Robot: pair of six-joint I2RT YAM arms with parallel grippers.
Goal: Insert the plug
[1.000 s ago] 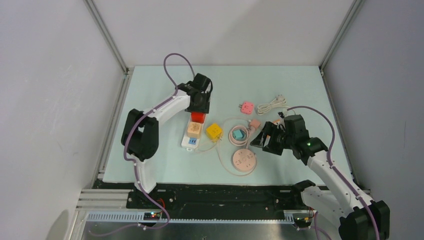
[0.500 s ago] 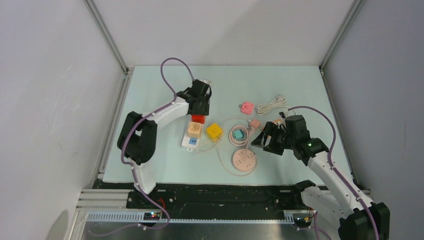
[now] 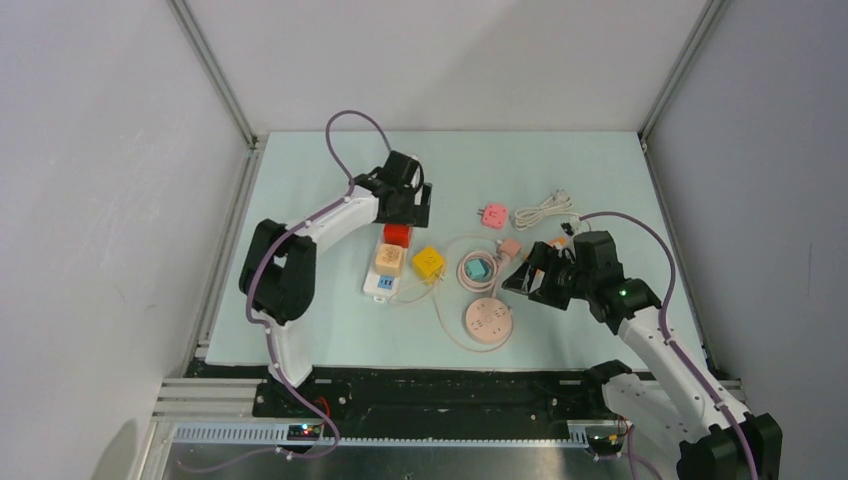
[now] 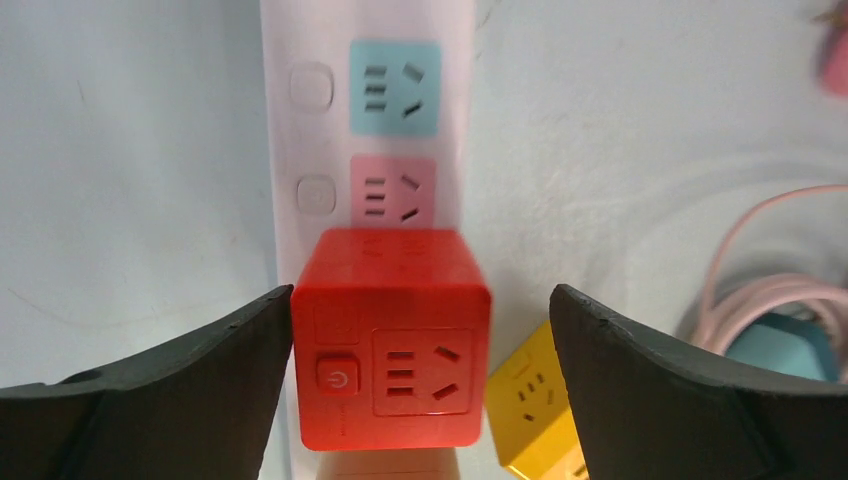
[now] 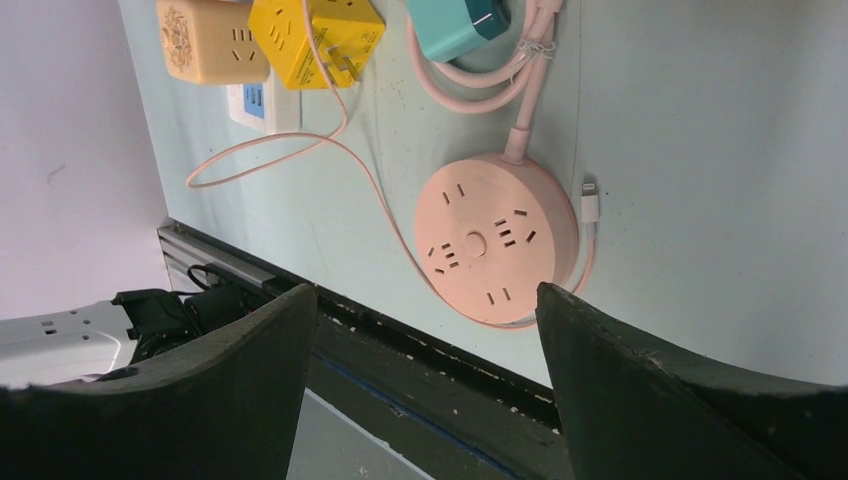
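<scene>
Likely trouble first. Left gripper (image 4: pixel 420 298) hangs over the red cube plug (image 4: pixel 390 340), jaws wide and holding nothing. Its left finger (image 4: pixel 200 380) is just beside the cube's left face; the right finger (image 4: pixel 680 400) stands well apart. If it shuts like this, one finger would land first and shove the cube rightward, tilting it on its prongs or dragging the white power strip (image 4: pixel 290 150) across the table (image 3: pixel 330 320). Nothing pins the strip. The right gripper (image 5: pixel 425 292), also wide and empty, hovers well away to the right, over the round pink socket (image 5: pixel 495 240). The yellow cube (image 4: pixel 530 410) lies close at the near right and could be bumped by that right finger.

Red cube: square, glossy, power button and socket face up. It sits on the strip, with the tan cube (image 3: pixel 389 259) next on the near side and two free sockets, pink and pale blue, on the far side. Whether its prongs are fully home cannot be told from above.
</scene>
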